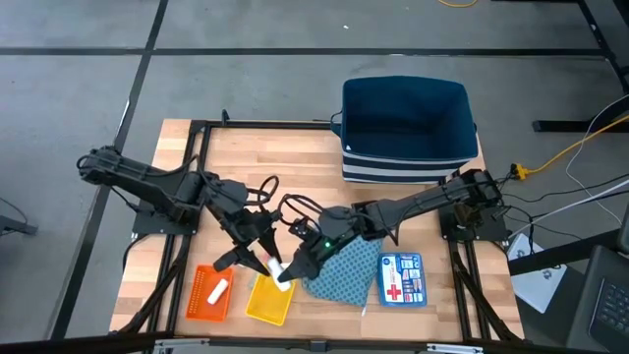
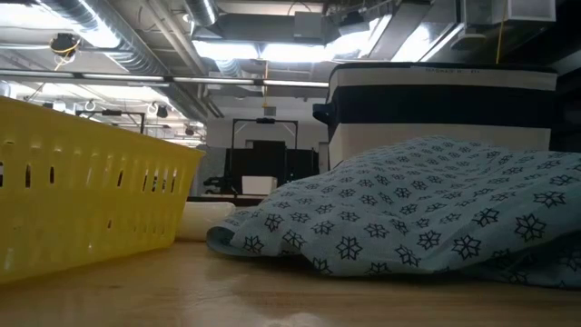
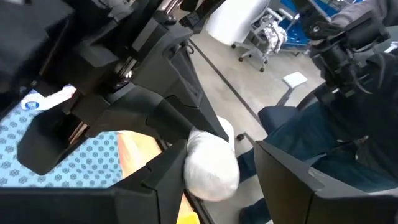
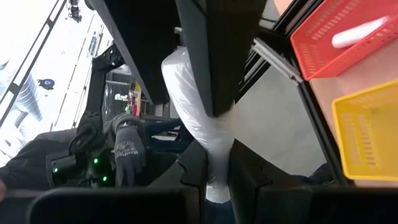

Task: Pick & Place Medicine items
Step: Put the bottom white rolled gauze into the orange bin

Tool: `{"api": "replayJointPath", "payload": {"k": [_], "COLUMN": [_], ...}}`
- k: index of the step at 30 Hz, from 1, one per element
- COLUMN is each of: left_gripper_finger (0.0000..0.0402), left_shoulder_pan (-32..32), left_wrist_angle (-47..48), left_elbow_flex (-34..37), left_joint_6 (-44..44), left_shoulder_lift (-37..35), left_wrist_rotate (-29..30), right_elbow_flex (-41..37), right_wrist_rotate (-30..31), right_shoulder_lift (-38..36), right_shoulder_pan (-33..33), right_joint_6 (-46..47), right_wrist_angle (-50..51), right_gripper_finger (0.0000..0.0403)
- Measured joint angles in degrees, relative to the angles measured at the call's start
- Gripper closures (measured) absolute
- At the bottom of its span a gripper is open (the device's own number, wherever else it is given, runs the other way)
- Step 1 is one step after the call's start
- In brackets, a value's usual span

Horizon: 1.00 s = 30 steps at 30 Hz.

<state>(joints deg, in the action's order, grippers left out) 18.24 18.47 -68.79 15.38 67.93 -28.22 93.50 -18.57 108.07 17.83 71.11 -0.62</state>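
A white tube (image 1: 282, 275) hangs in the air between my two grippers, above the far right corner of the yellow basket (image 1: 267, 301). My right gripper (image 1: 291, 269) is shut on it; in its wrist view the white tube (image 4: 189, 99) runs up from my right gripper (image 4: 217, 177). My left gripper (image 1: 248, 259) is open beside the tube. In the left wrist view the tube's rounded end (image 3: 211, 167) sits inside my left gripper (image 3: 224, 186), next to one finger. Another white stick (image 1: 218, 289) lies in the orange basket (image 1: 203, 305). My left gripper: I cannot tell whether its finger (image 3: 158, 180) touches the tube's rounded end; the other finger stands apart from it. My right gripper pinches the white tube between its two fingers at one end (image 4: 217, 158). The tube is lifted clear of the table and sticks out beyond the fingers toward my left gripper.
A blue patterned cloth (image 1: 346, 275) lies heaped under my right arm, with a blue first-aid box (image 1: 401, 278) to its right. A dark blue striped bin (image 1: 408, 123) stands at the far edge. In the low view a white tube (image 2: 204, 219) lies between the yellow basket (image 2: 82, 195) and the cloth (image 2: 427, 213).
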Motion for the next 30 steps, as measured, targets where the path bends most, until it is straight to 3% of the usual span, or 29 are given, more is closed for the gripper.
{"api": "replayJointPath", "payload": {"k": [5, 13, 16, 21, 26, 30], "left_gripper_finger": [0.0236, 0.0354, 0.0379, 0.0378, 0.0375, 0.0375], "left_shoulder_pan": [-0.1, -0.1, -0.2, -0.2, 0.0, 0.6], "left_wrist_angle": [0.7, 1.0, 0.9, 1.3, 9.0, 15.6], "left_elbow_flex": [0.0, 0.0, 0.0, -0.1, 0.0, 0.0], "left_joint_6": [0.0, -0.6, -0.5, 1.0, 2.0, 3.8], "left_shoulder_lift": [0.4, 0.4, 0.4, 0.1, -1.5, -3.3], "left_wrist_rotate": [1.7, 2.1, 1.1, -1.7, -5.0, -5.6], "right_elbow_flex": [0.0, 0.0, 0.0, 0.0, 0.0, 0.0], "right_wrist_rotate": [0.5, 0.1, 0.2, -0.1, -4.0, -4.7], "right_shoulder_lift": [0.0, 0.0, 0.0, 0.0, -0.1, -0.1], "right_shoulder_pan": [-0.1, -0.1, 0.0, 0.4, 1.6, 2.5], "right_joint_6": [0.0, -0.9, -2.3, -3.1, -4.2, -4.3], "right_wrist_angle": [-0.1, -0.3, -1.1, -3.4, -3.6, 2.3], "right_gripper_finger": [0.0361, 0.0361, 0.0353, 0.0289, 0.0203, 0.0158]}}
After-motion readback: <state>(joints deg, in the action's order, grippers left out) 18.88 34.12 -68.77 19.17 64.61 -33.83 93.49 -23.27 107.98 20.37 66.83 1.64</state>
